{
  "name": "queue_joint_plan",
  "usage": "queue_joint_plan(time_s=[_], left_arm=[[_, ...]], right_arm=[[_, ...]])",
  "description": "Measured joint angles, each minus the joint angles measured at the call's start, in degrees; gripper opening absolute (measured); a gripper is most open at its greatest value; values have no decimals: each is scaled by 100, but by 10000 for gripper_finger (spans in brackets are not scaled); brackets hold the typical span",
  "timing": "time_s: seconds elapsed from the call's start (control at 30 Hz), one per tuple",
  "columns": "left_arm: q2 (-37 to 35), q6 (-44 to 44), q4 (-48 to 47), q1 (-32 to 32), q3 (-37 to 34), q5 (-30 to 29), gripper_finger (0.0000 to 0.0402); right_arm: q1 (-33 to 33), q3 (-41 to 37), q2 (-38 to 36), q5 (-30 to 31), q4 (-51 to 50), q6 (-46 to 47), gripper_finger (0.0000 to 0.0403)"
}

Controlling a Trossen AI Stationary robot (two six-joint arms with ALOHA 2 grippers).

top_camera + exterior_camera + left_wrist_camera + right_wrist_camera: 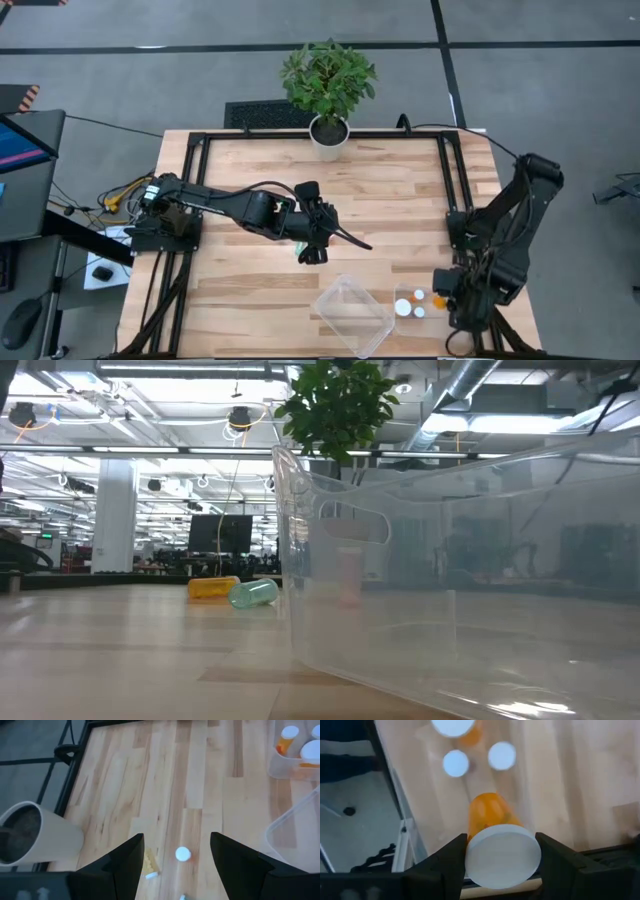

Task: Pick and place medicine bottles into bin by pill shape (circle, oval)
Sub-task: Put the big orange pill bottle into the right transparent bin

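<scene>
My right gripper point(502, 865) is shut on an amber bottle with a white cap point(490, 815), above a small clear bin point(413, 303) at the near right that holds three white-capped bottles point(456, 763). My left gripper point(175, 865) is open over the table's middle point(318, 243). Below its fingers a white-capped bottle point(183, 854) stands upright and a yellowish bottle point(149, 864) lies on its side. The low view shows the yellowish bottle point(213, 588) and a greenish one point(253, 594) lying side by side. My right gripper pinches the amber bottle between its two fingers at the capped end point(502, 854), one finger on each side of the cap. The fingers come from above, pointing down. The bottle is lifted clear, cap toward the wrist and its bottom toward the small bin below.
A large clear bin point(352, 315) stands at the near edge beside the small one and fills the low view's right point(450, 580). A potted plant point(328, 85) stands at the far edge; its white pot point(40, 837) shows in the left wrist view.
</scene>
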Motion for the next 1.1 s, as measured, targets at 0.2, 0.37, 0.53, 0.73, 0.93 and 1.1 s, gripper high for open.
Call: queue_joint_plan(time_s=[0.2, 0.37, 0.53, 0.73, 0.93, 1.1], left_arm=[[0, -2, 1, 0, 0, -29, 222], [0, -30, 1, 0, 0, -145, 222], [0, -33, 3, 0, 0, -145, 222], [0, -25, 4, 2, 0, -175, 222], [2, 0, 4, 2, 0, -256, 222], [2, 19, 4, 31, 0, -265, 222]], right_arm=[[193, 0, 385, 0, 120, 171, 219], [224, 2, 778, -26, 184, 63, 219], [222, 2, 1099, -60, 280, -30, 222], [211, 2, 1436, -90, 324, -209, 222], [211, 2, 1590, -109, 329, -281, 226], [149, 2, 1584, -107, 271, -465, 225]])
